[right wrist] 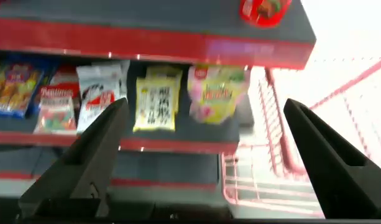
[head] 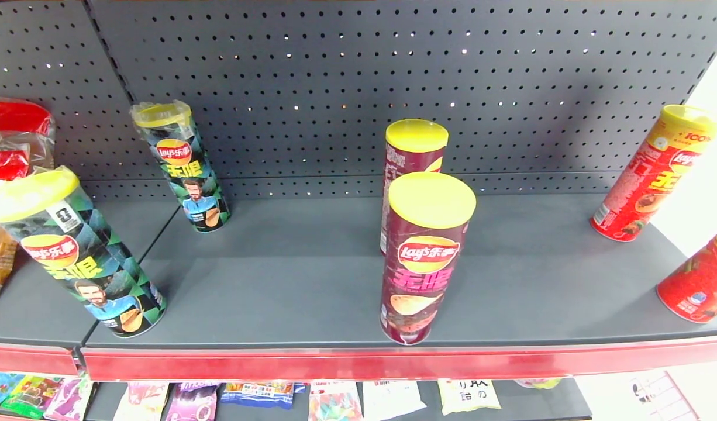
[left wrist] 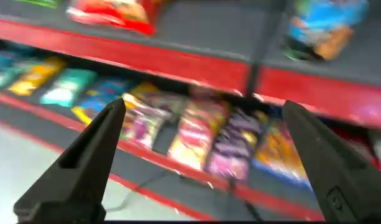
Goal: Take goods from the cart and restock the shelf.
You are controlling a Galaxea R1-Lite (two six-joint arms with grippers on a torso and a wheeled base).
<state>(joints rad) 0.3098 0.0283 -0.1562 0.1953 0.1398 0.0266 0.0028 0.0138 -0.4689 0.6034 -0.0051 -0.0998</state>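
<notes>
Plainly both hands are empty: the left hand (left wrist: 204, 106) and the right hand (right wrist: 206, 102) each hang with fingers spread wide before the lower tiers of snack bags (right wrist: 156, 99). The cart (right wrist: 274, 155), a pink wire frame, stands just beside the end of the shelving near the right hand; what goods lie in it cannot be made out. The shelf (head: 312, 280) to be filled carries tube canisters with yellow lids: two green-black canisters (head: 78, 257) at the left, two purple canisters (head: 424, 257) one behind the other in the middle, and two red canisters (head: 654, 175) at the right. Goods of this sort would likely be light, stiff but crushable, and smooth-skinned, so a hold across the mid-body seems safest, not at the lid. Bare stretches lie between the groups; the front purple canister stands near the red front lip and looks easy to topple if an arm passes close.
</notes>
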